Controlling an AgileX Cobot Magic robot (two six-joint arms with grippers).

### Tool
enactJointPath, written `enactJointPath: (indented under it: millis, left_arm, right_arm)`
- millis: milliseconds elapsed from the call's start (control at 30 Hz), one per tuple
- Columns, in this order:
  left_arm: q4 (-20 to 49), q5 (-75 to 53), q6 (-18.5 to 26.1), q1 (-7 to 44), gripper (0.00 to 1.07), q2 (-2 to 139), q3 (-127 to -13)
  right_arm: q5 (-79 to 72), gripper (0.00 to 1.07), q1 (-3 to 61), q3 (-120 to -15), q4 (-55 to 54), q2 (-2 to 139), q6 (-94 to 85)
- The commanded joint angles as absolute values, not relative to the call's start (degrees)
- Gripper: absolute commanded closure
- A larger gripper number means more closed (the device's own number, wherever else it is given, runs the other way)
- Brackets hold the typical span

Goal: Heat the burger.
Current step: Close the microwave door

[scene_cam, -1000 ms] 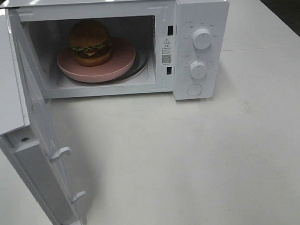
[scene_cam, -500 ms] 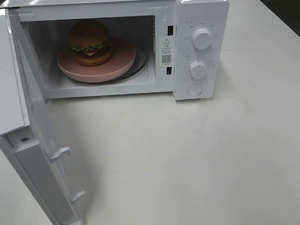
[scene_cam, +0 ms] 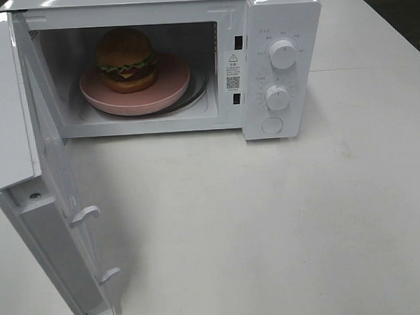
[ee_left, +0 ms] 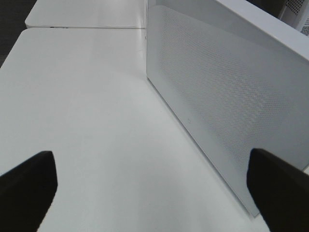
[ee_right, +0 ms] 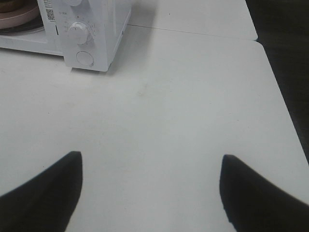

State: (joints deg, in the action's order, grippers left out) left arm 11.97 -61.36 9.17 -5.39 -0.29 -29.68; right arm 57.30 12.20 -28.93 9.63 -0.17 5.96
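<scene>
The burger (scene_cam: 126,60), with a golden-brown bun, lettuce, cheese and dark patty, sits on a round pink plate (scene_cam: 166,89) inside the white microwave (scene_cam: 280,15). The microwave door (scene_cam: 51,199) stands wide open to the left. Neither gripper shows in the exterior high view. My left gripper (ee_left: 152,186) is open and empty, beside the outer face of the door (ee_left: 217,96). My right gripper (ee_right: 149,191) is open and empty over the table, away from the microwave's control panel (ee_right: 79,36). The plate's edge (ee_right: 19,14) shows in the right wrist view.
The microwave has two white knobs (scene_cam: 283,54) (scene_cam: 277,97) and a round button (scene_cam: 272,125). The white table (scene_cam: 282,224) spreads in front. The table's right edge (ee_right: 282,106) borders a dark floor.
</scene>
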Motion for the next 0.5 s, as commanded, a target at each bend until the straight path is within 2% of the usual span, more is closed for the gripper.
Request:
enactJointPath:
  millis: [33,500]
  left_arm:
    - [12.49,-61.48,8.88,-5.56,0.06,-1.2,-29.56]
    - [12.49,-61.48,8.88,-5.56,0.06,-1.2,-29.56]
  right_arm:
    - [57.01,0.32,11.97,-28.76,9.57,-1.78,5.44]
    - [57.01,0.32,11.97,-28.76,9.57,-1.78,5.44]
